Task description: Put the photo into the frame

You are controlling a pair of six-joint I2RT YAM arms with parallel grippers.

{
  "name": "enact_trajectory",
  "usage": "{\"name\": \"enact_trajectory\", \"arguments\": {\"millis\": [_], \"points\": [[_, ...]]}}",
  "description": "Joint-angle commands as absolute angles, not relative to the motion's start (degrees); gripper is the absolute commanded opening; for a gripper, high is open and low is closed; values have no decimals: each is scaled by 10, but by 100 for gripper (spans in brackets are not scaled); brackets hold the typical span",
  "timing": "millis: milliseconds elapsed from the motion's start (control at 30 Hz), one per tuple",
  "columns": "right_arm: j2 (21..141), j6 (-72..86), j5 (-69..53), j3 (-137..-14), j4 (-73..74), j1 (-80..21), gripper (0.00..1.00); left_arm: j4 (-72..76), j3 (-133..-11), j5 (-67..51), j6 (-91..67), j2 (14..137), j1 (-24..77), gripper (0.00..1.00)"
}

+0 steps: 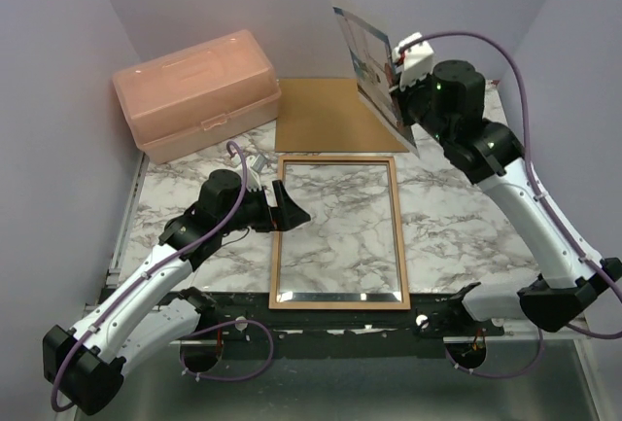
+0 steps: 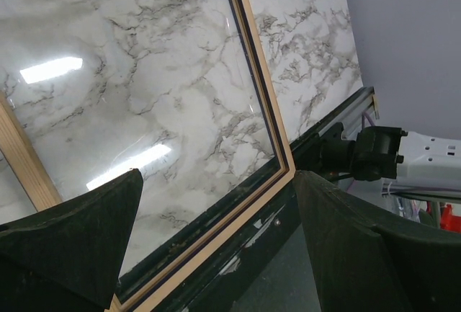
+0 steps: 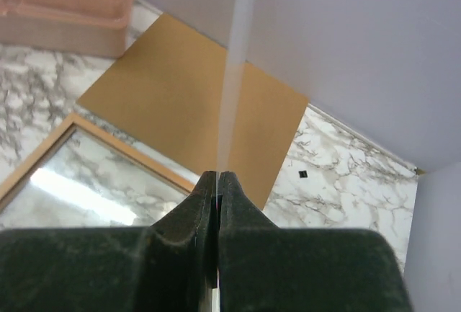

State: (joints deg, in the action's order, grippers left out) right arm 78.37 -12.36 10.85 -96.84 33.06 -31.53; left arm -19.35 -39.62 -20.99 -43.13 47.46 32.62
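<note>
The frame lies flat on the marble table with its light wood face up and the clear pane showing the marble beneath. My left gripper stands open at the frame's left rim, near its far corner. In the left wrist view its jaws stand wide apart above the frame's wooden rim, with nothing between them. My right gripper is raised at the back right, shut on the photo, which it holds upright. The right wrist view shows the photo edge-on, rising from the shut fingers.
A brown backing board lies flat just behind the frame, under the held photo. A peach plastic box stands at the back left. Purple walls close in on the table at the back and on both sides. The table's dark front rail runs just below the frame.
</note>
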Motion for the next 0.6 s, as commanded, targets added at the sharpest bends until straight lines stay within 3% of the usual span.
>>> {"name": "enact_trajectory", "arguments": {"millis": [0, 300, 567], "points": [[725, -269, 136, -847, 216, -376, 1, -187, -385, -201, -431, 473, 323, 89], [753, -354, 287, -753, 253, -484, 1, -184, -380, -194, -440, 473, 322, 89], [755, -277, 296, -671, 258, -580, 1, -214, -380, -142, -467, 447, 321, 89]]}}
